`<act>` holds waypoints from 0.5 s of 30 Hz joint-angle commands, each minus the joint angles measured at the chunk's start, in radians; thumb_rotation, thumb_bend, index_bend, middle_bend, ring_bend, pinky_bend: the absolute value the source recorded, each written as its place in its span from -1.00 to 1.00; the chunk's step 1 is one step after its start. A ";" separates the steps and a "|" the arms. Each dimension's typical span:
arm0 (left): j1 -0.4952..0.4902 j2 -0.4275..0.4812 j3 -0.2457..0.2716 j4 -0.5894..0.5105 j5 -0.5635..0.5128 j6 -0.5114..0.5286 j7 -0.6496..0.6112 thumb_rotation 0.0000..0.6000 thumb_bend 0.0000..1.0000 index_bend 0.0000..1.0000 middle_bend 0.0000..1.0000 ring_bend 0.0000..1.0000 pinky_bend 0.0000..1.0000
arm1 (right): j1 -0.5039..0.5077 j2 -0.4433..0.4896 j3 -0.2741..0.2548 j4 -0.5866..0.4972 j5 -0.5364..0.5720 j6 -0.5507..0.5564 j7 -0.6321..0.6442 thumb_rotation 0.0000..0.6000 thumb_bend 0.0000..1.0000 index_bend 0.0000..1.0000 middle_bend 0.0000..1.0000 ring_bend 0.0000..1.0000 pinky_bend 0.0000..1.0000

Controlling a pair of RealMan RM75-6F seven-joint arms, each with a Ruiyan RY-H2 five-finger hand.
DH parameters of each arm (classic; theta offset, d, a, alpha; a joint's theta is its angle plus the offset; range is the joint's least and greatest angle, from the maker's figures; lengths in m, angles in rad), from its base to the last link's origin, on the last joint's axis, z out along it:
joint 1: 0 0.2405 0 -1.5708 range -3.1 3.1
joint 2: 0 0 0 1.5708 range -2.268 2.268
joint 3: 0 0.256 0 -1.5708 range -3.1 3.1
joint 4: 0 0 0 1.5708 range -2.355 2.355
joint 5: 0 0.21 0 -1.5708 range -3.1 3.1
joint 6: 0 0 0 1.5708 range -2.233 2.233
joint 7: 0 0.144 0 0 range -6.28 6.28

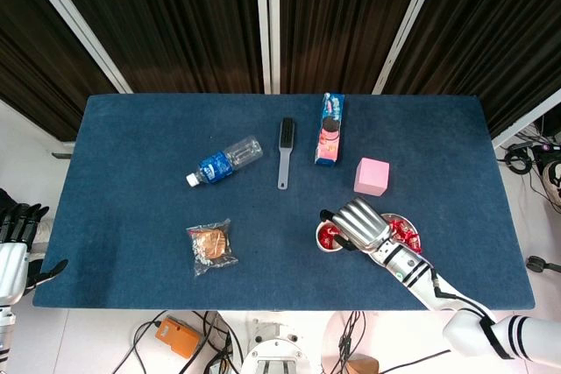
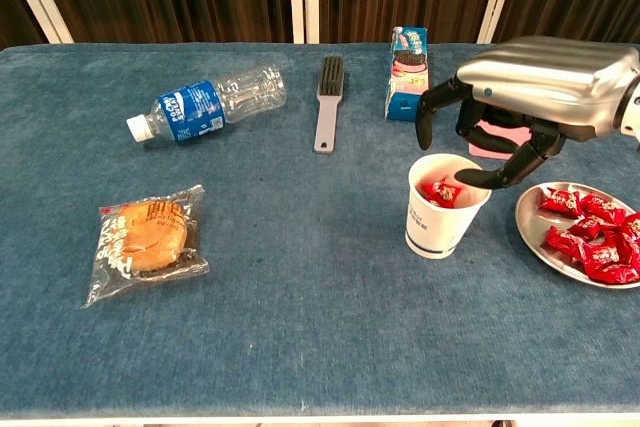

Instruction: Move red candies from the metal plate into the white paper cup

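If the right hand [image 2: 535, 82] drops or pulls back toward the plate carelessly, I'd expect its fingertips [image 2: 470, 181] to catch the rim of the white paper cup [image 2: 444, 207] and tip it, spilling the red candies [image 2: 441, 192] already inside onto the desk [image 2: 300, 297]; the cup looks light and nothing braces it. Right hand hovers directly over the cup mouth, fingers spread and curled downward, nothing visibly pinched, one fingertip at or just above the rim; contact unclear. More candies wait on the metal plate [image 2: 540, 243] just beside the cup. Left hand [image 1: 16, 243] hangs off the desk edge, fingers apart, holding nothing.
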 commanded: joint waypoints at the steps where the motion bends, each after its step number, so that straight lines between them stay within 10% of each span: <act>1: 0.000 -0.002 0.000 0.002 0.000 0.000 -0.003 1.00 -1.00 -0.75 -0.79 -1.00 -1.00 | -0.002 0.005 -0.006 -0.003 -0.002 0.005 0.004 1.00 0.00 -0.12 0.80 1.00 1.00; 15: -0.009 -0.008 -0.002 0.008 0.007 -0.004 -0.006 1.00 -1.00 -0.75 -0.78 -1.00 -1.00 | -0.146 0.131 -0.082 0.028 -0.008 0.158 0.034 1.00 -0.31 -0.10 0.80 1.00 1.00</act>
